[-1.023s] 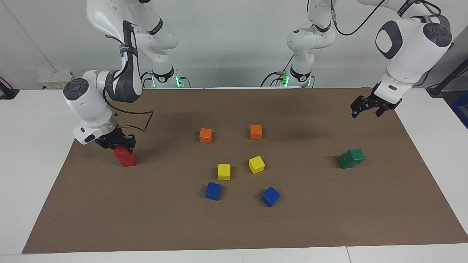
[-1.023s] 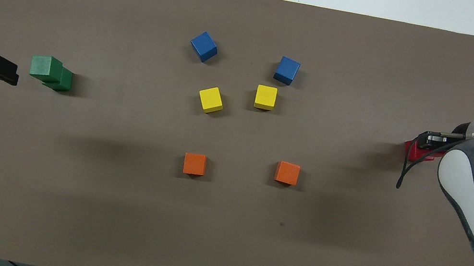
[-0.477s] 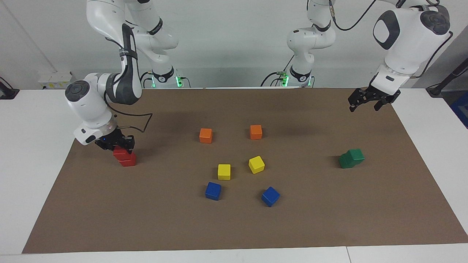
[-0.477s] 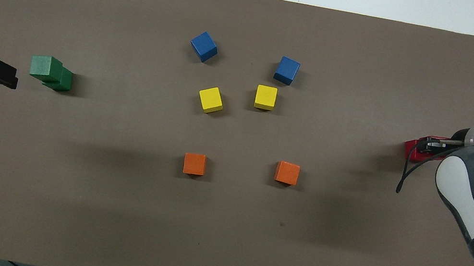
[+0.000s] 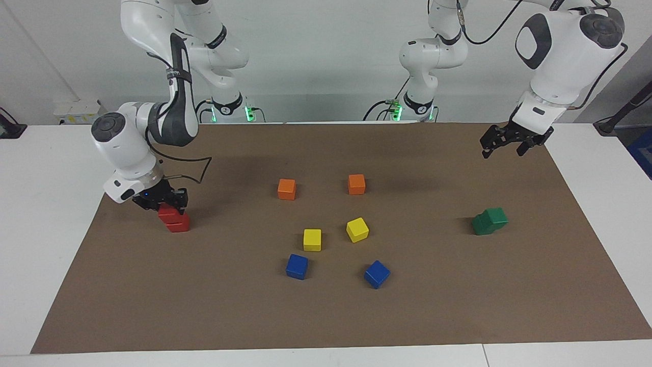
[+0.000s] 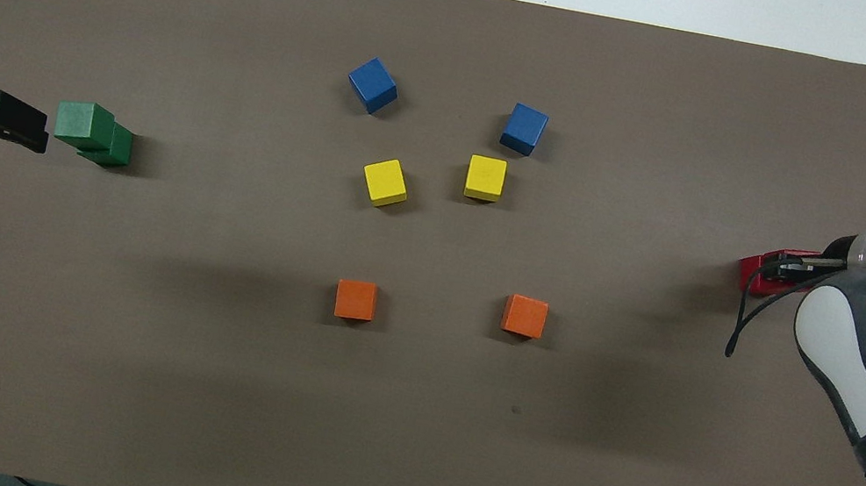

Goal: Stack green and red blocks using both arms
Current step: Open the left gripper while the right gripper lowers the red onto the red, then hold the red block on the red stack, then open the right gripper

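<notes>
My left pincer (image 5: 501, 147) hung in the air, fingers spread wide with nothing in them, over the brown mat (image 5: 326, 316) at the left arm's end of the tabletop (image 5: 46, 244). Farther out sat the two green blocks (image 5: 489, 221), one perched crookedly on the other. My right pincer (image 5: 165, 204) was clamped on the top red block (image 5: 168, 212), which sat on the bottom red block (image 5: 178, 224). Honestly couldn't tell how squarely. The orange (image 5: 287, 189), yellow (image 5: 312, 239) and blue cubes (image 5: 297, 266) lay mid-mat, blue farthest.
</notes>
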